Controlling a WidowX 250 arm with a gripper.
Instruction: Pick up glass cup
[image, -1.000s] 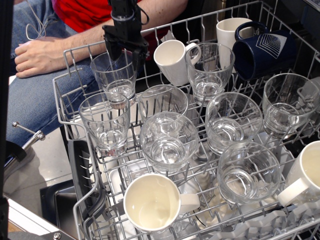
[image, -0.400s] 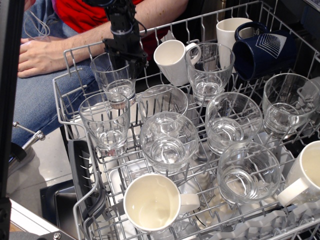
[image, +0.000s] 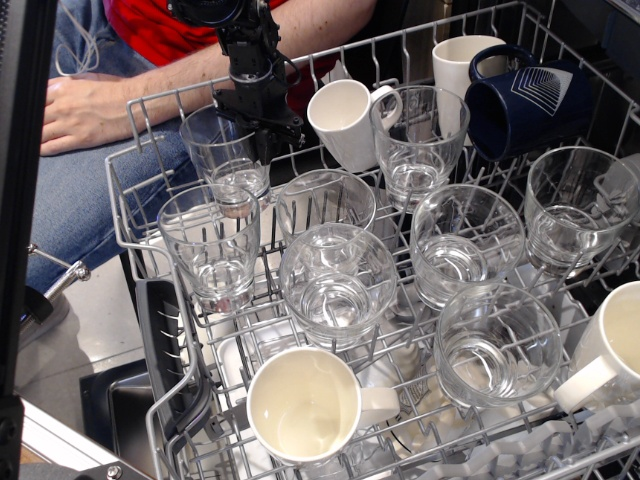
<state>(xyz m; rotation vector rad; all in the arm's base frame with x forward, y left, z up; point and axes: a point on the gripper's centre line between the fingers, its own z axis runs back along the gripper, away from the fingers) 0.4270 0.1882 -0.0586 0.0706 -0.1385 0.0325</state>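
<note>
Pincer (image: 262, 130) straddles glass cup (image: 228, 158) rim at rack (image: 135, 180) corner, clamping unclear.

Bright even light, sharp focus, soft highlights on glass rims, faint shadows, possibly slight edge blur

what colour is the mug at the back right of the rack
Dark navy blue mug with a white line design on its side, seen best in the only view, the overhead image.

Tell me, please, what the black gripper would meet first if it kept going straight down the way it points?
Probably the rim of the clear tall glass tumbler at the rack's back left; the black gripper hangs over its right edge, though depth is unclear.
</note>
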